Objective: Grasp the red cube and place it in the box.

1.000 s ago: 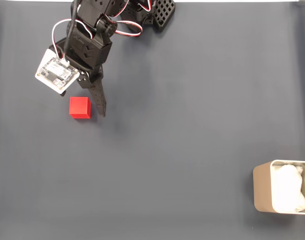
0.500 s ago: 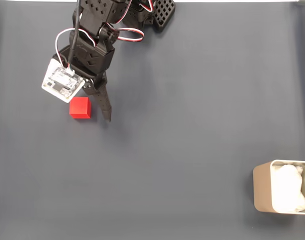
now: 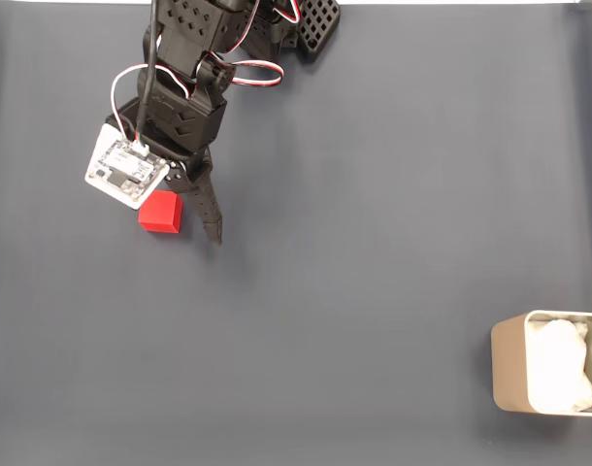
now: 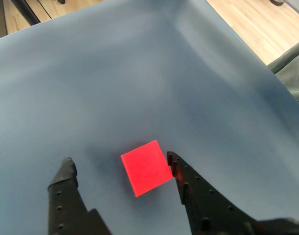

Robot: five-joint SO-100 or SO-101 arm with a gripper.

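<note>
One small, smooth-faced bright red cube (image 4: 146, 168) lies on the dark blue-grey cloth-covered bench (image 3: 374, 243), turned slightly askew to the gripper in the wrist view; being a cube, it has no long axis. The black plastic gripper (image 4: 121, 162) straddles it with two fingers (image 4: 66, 171) spread wide, one touching or nearly touching a cube corner. One beige, round-cornered, thin-walled box (image 3: 507, 374) with white soft padding sits well apart at the fixed view's lower right.
</note>
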